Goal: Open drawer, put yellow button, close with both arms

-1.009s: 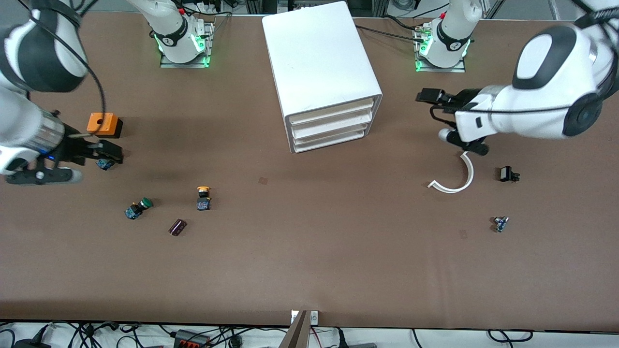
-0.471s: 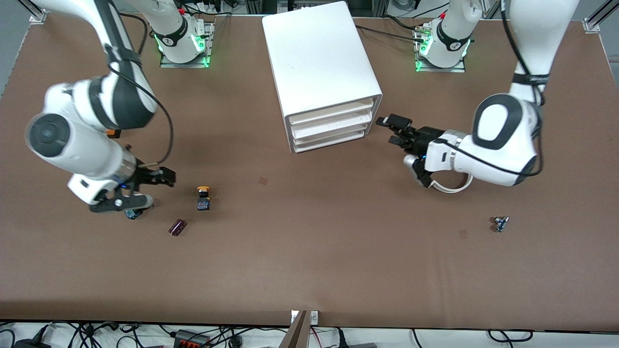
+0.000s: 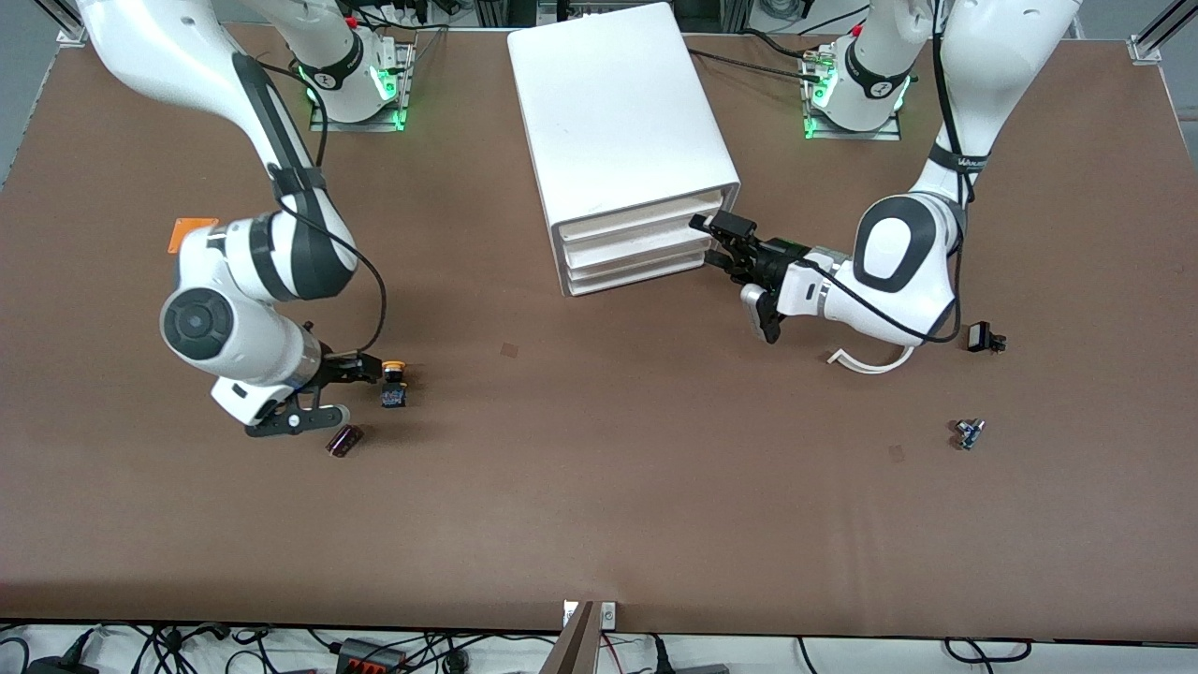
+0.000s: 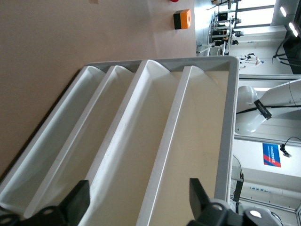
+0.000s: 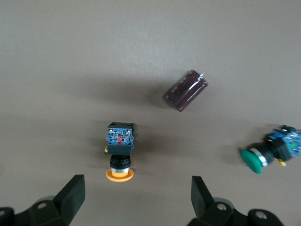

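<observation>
The left gripper is sitting at the front of the white cabinet, level with the drawer at the corner toward the left arm's end of the table. Its fingers are standing spread, and in the left wrist view they are flanking the stacked drawer fronts without visibly gripping any of them. The drawer is lying shut, flush with the two thinner ones beneath it.

The right gripper is hovering low over the table just beside the yellow button, fingers spread wide with nothing between them. The yellow button is lying on its side on the table, toward the right arm's end and nearer the front camera than the cabinet. A dark maroon cylinder is lying near it, nearer the camera. In the right wrist view a green-capped switch is lying on the table apart from both.

A curved white strip is resting under the left arm's wrist.
</observation>
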You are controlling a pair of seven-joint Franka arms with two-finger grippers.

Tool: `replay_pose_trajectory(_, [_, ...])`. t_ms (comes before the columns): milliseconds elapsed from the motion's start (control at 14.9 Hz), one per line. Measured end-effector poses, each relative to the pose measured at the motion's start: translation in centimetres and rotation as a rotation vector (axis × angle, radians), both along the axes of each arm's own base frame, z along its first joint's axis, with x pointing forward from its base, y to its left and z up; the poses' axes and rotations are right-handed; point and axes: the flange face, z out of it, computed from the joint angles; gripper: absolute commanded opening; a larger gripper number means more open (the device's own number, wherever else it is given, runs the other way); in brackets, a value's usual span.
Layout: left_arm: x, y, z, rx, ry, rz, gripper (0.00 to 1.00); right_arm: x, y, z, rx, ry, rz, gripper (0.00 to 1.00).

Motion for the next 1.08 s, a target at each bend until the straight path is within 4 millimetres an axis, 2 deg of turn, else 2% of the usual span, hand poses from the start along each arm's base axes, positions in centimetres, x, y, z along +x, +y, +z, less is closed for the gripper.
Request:
replay_pose_trajectory(202, [-1.2, -1.1, -0.6, -0.038, -0.016, -0.035, 0.64, -0.4, 1.2, -2.9, -0.009, 0.034, 0.015, 1.00])
replay_pose_trajectory(336, [-2.2, -1.6, -1.4, -0.077, -0.026, -0.052, 0.52, -0.6, 1.7, -4.5, -0.013, 0.048, 0.020, 1.00])
replay_pose_trajectory(471, [-3.0, -2.0, -2.3, -0.105, -0.048, -0.060, 0.26, -0.8, 1.9, -6.3, -0.016, 0.059, 0.022, 1.00])
replay_pose_trajectory(605, [-3.3, -2.0, -2.7, -0.119, -0.061, -0.071, 0.07, -0.9, 2.1, -7.9, -0.019, 0.068, 0.026, 1.00])
replay_pose_trajectory(740, [-3.4, -2.2, -2.3, -0.139, -0.061, -0.072, 0.02, -1.1, 2.4, -9.0, -0.021, 0.073, 0.032, 1.00])
replay_pose_trajectory(1009, [-3.2, -2.2, -2.0, -0.153, -0.082, -0.078, 0.02, -1.4, 3.3, -9.8, -0.022, 0.076, 0.045, 1.00])
replay_pose_trajectory(1076, [-2.9, -2.2, -1.9, -0.151, -0.085, -0.075, 0.02, -1.4, 3.4, -9.9, -0.023, 0.076, 0.046, 0.96])
